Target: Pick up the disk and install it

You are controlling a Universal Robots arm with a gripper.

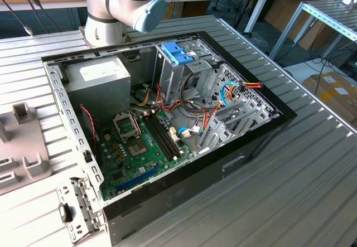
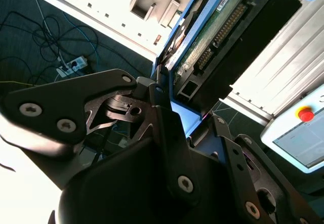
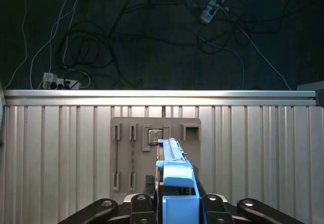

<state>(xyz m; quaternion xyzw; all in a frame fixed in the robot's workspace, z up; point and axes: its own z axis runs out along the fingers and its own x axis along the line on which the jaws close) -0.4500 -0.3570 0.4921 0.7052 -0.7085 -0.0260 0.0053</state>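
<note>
We've got the gripper (image 3: 175, 197) in the first wrist view, jaws clamped on the disk (image 3: 176, 176), its light-blue carrier standing edge-on between them. Beyond it lies a grey fixture plate (image 3: 126, 148) on the ribbed metal table (image 3: 253, 148). In the exterior view, the open computer case (image 1: 251, 146) lies on its side.

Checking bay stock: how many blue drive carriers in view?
2. One frames the disk in the gripper, first wrist view; the other carrier sits at the drive cage, exterior view. Others may be hidden.

Ribbed metal table (image 1: 312, 191); open computer case (image 1: 223, 169) lying on it; grey plate (image 1: 22, 158), apparently fixture, beside case.
</note>
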